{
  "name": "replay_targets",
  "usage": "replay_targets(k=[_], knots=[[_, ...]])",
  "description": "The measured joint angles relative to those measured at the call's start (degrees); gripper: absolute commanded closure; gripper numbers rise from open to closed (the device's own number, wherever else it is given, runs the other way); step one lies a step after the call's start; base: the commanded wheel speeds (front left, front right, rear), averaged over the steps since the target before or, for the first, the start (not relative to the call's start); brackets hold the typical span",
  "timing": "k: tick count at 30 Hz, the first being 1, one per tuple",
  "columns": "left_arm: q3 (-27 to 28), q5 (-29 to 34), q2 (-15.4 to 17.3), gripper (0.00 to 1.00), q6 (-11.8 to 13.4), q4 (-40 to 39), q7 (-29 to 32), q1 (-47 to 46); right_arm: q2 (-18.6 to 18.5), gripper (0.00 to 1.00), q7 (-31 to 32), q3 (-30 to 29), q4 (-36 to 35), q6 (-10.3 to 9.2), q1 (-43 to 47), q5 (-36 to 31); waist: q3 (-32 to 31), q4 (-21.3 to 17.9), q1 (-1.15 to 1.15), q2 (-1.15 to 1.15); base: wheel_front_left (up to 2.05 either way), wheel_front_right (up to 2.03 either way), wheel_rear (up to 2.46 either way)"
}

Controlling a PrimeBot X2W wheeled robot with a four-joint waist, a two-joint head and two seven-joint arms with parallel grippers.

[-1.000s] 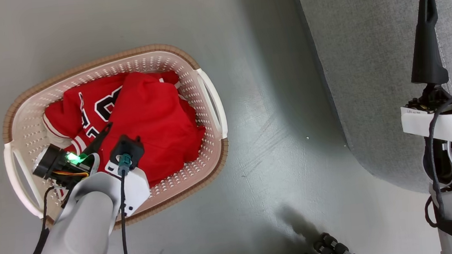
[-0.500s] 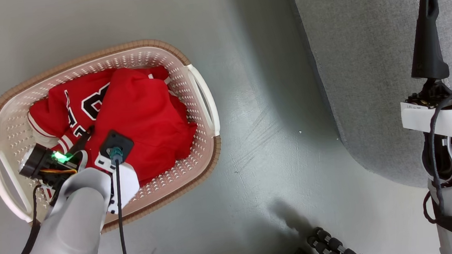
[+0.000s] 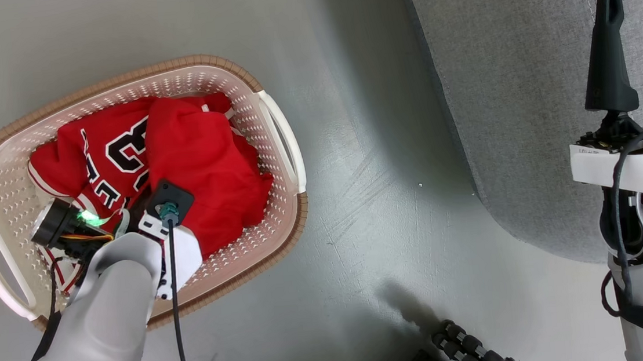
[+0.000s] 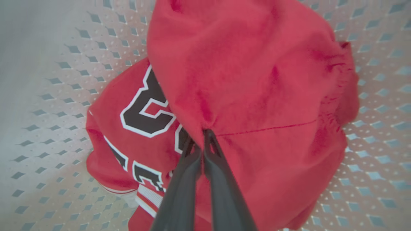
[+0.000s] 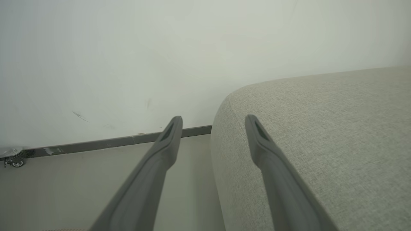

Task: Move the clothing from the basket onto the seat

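floor: smooth grey-green floor (image 3: 353,143) runs under everything; the basket and the seat both stand on it, well apart.
left gripper: the left gripper (image 4: 202,134) reaches down into the basket, its two dark fingers clenched together on a fold of the plain red garment; the cloth puckers at the tips.
plain red garment: the plain red garment (image 4: 250,80) lies on top of the pile in the basket, draped over part of the jersey.
jersey: the jersey (image 4: 141,109) sits beneath and to one side, number print and striped trim showing; it looks free of the pinch, though its edge lies just beside the tips.
basket: the cream perforated basket (image 3: 115,82) with a brown rim stands at the robot's left, both garments inside.
right gripper: the right gripper (image 5: 213,120) hangs at the seat's rounded edge, fingers spread wide, nothing between them.
seat: the light-grey woven seat (image 3: 512,100) is at the robot's right; none of the clothing lies on the part in view.
wall: a pale wall (image 5: 192,48) rises behind, with a dark strip along its foot.
step: first garment gripped, judging by the pinch; not yet lifted out.
next move: likely a straight lift until the cloth clears the rim, watching that the jersey doesn't drag along, then a carry across the floor gap and a release well onto the seat.
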Motion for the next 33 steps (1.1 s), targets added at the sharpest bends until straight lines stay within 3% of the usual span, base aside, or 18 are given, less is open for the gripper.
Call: replay_targets(k=[33], knots=[[3.32,-4.72,-3.23,1.00,3.03,-5.92,-8.47,1.36,-0.03,0.00,-0.01,-1.31,3.92,0.00,-2.14,-2.19,-6.17,3.59,0.00,0.00,0.00,0.00,0.00]])
